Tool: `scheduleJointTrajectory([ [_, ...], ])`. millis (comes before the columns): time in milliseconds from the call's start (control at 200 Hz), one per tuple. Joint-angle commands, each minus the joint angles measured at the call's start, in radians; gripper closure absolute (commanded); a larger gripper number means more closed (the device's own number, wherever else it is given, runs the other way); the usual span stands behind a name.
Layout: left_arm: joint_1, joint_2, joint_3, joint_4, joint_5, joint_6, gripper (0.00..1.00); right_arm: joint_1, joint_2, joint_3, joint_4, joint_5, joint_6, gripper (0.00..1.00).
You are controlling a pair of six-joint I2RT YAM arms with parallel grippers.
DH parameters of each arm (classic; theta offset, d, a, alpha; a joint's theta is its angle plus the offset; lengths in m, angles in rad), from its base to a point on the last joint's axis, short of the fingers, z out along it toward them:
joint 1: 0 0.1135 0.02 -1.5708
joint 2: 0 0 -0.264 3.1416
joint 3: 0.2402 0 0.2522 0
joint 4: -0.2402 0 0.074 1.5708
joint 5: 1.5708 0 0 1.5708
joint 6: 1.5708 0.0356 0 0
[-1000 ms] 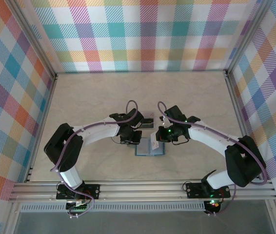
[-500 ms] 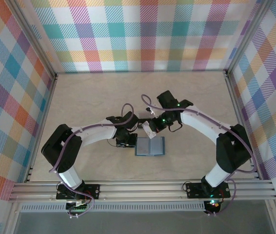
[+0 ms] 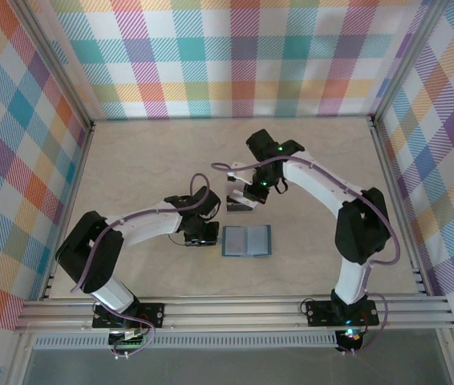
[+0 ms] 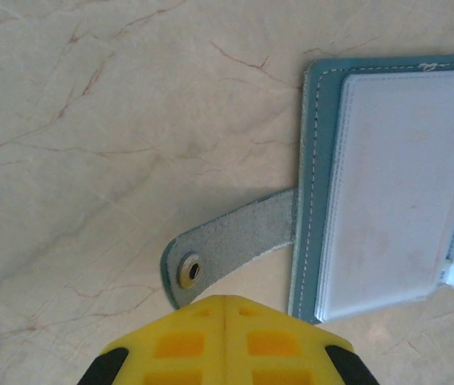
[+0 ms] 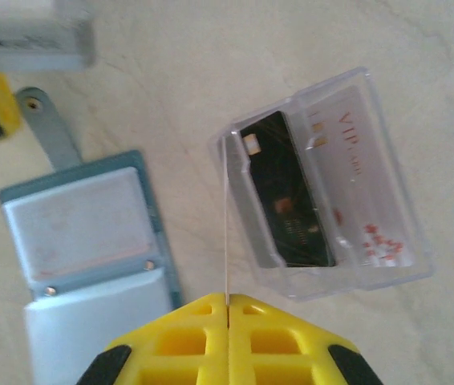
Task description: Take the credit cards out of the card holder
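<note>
Credit cards (image 5: 287, 192): a dark one and a pale "VIP" one, both in a clear open box, outside the card holder (image 5: 91, 233), on the table (image 5: 387, 48).
Holder position: open flat, left of the box in the right wrist view, apart from it.
Right fingers (image 5: 227, 298): closed, pinching a separate pale card, seen edge-on.
Long axis: runs away from the right fingers, leaning slightly; the cards lie just right of the pinch.
Left fingers (image 4: 225, 298): closed on nothing, above the snap tab (image 4: 227, 241).
Nearer arm: left to holder, right to cards.
</note>
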Motion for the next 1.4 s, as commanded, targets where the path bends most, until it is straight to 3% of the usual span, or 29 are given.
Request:
scheduleJointTrajectory([
  [0,0.019,-0.055,-0.021,-0.007,-0.005,-0.017,0.98,-0.007,0.052,0.084,-0.117,0.067,-0.169,1.0],
  [640,0.106,-0.212,-0.118,-0.047,-0.018,-0.032,0.9,0.005,0.324,0.496,-0.276,0.122,-0.319,1.0],
  [1105,0.134,-0.232,-0.126,-0.064,-0.017,-0.02,0.9,0.014,0.421,0.523,-0.308,0.112,-0.343,1.0],
  [1310,0.134,-0.224,-0.128,-0.058,-0.012,-0.02,0.9,0.018,0.421,0.515,-0.247,0.138,-0.325,0.81],
  [1395,0.135,-0.224,-0.13,-0.056,-0.012,-0.019,0.9,0.019,0.407,0.501,-0.194,0.193,-0.311,0.8],
])
